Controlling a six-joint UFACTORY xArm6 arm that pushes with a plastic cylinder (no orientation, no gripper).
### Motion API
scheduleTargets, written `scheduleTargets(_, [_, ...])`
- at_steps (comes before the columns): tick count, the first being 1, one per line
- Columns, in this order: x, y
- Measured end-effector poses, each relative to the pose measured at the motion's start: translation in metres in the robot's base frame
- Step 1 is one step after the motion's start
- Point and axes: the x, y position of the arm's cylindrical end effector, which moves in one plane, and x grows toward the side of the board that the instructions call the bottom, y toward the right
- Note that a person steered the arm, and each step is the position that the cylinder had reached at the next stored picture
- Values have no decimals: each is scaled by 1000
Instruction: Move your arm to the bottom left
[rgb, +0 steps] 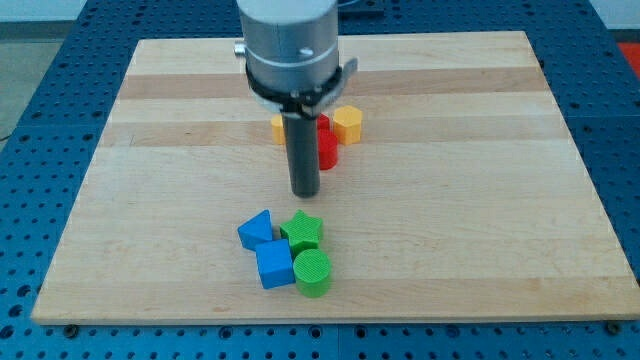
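While it carries no jaws, my tip (305, 192), a dark rod end, sits just beyond the green star (302, 230).

1. The arm (290, 35) is a wide, smooth grey cylinder.
2. A black ring with small side tabs rims its base.
3. A straight dark rod (303, 150) hangs below, round and plain, ending in my tip (305, 192).

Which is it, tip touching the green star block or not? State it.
Apart. The camera view shows my tip ending above the green star block, toward the view's top, with a strip of bare wooden board between them.
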Motion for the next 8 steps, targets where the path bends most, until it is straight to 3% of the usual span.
scheduleTargets(3, [114, 26])
scheduleTargets(8, [121, 34])
